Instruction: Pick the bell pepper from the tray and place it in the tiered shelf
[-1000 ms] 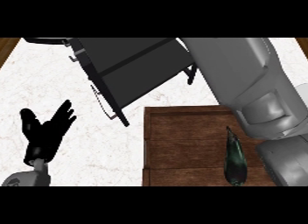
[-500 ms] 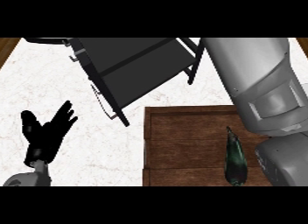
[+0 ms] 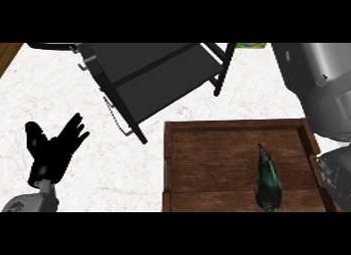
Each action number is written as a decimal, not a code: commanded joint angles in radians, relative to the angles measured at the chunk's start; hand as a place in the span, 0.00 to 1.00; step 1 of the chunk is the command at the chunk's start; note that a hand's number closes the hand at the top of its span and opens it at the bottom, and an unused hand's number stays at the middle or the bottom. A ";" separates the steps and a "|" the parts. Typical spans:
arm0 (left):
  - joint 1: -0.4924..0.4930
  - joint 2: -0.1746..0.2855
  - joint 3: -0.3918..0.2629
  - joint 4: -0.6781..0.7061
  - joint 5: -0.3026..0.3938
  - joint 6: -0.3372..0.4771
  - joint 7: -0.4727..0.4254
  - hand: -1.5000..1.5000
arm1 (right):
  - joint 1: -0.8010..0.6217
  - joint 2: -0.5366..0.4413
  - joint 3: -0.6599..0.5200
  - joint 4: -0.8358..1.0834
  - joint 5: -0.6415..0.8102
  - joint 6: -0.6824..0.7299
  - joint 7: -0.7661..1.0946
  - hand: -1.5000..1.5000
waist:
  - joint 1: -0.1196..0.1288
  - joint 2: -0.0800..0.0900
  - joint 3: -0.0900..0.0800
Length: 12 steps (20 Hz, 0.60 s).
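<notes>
Dark green and glossy, the long tapered bell pepper (image 3: 266, 182) lies lengthwise on the floor of the brown wooden tray (image 3: 208, 149) at about five o'clock, stem tip pointing to twelve. The black metal tiered shelf (image 3: 152, 82) stands at twelve o'clock on the white marbled worktop (image 3: 83, 104), just beyond the tray's far-left corner. The left robot hand (image 3: 55, 149) rests at eight o'clock with fingers spread, grasping nothing. The grey right forearm (image 3: 329, 89) comes in along the three o'clock edge beside the tray; its robot hand is out of view, so its state cannot be told. Judging by the pepper in the tray, the pick is the step in hand: the right robot hand needs to close around the pepper's thicker lower half.
</notes>
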State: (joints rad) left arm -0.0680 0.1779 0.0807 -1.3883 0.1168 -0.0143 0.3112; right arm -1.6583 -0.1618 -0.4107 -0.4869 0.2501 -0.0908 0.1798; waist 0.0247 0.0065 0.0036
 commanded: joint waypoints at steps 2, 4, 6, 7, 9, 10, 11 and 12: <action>0.028 -0.005 0.003 0.018 -0.006 0.001 -0.019 0.50 | -0.007 -0.094 -0.039 0.025 0.003 -0.106 0.044 0.00 | 0.001 0.002 -0.005; 0.003 -0.001 0.012 0.036 0.019 -0.021 0.001 0.50 | 0.023 -0.151 -0.073 0.048 -0.020 -0.091 0.031 0.00 | 0.001 0.006 -0.005; -0.014 0.011 0.027 0.069 0.002 -0.005 -0.010 0.50 | 0.026 -0.197 -0.091 0.021 -0.044 -0.069 0.068 0.00 | -0.018 -0.001 -0.004; -0.019 -0.016 -0.010 0.010 -0.013 0.016 0.022 0.50 | 0.040 -0.236 -0.110 0.066 -0.050 -0.056 0.034 0.00 | 0.002 0.007 -0.004; 0.009 -0.003 -0.002 0.035 -0.020 0.001 -0.015 0.50 | 0.050 -0.274 -0.135 0.087 -0.078 -0.019 0.034 0.00 | 0.005 0.007 -0.004; 0.041 -0.026 -0.011 0.047 -0.007 -0.017 -0.045 0.50 | 0.086 -0.311 -0.143 0.073 -0.095 0.046 0.026 0.00 | -0.006 0.003 -0.004; 0.060 -0.037 -0.028 -0.009 -0.022 0.005 -0.030 0.50 | 0.061 -0.340 -0.146 0.098 -0.098 0.072 0.032 0.00 | 0.009 0.005 -0.004; -0.049 -0.024 -0.007 0.080 -0.033 0.023 -0.018 0.50 | 0.080 -0.330 -0.138 0.114 -0.094 0.090 -0.011 0.00 | 0.002 0.011 -0.004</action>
State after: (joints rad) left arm -0.0690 0.1681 0.0814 -1.3813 0.1068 -0.0132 0.2820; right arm -1.6053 -0.4284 -0.5294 -0.4101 0.1786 -0.0739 0.2029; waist 0.0278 0.0094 0.0046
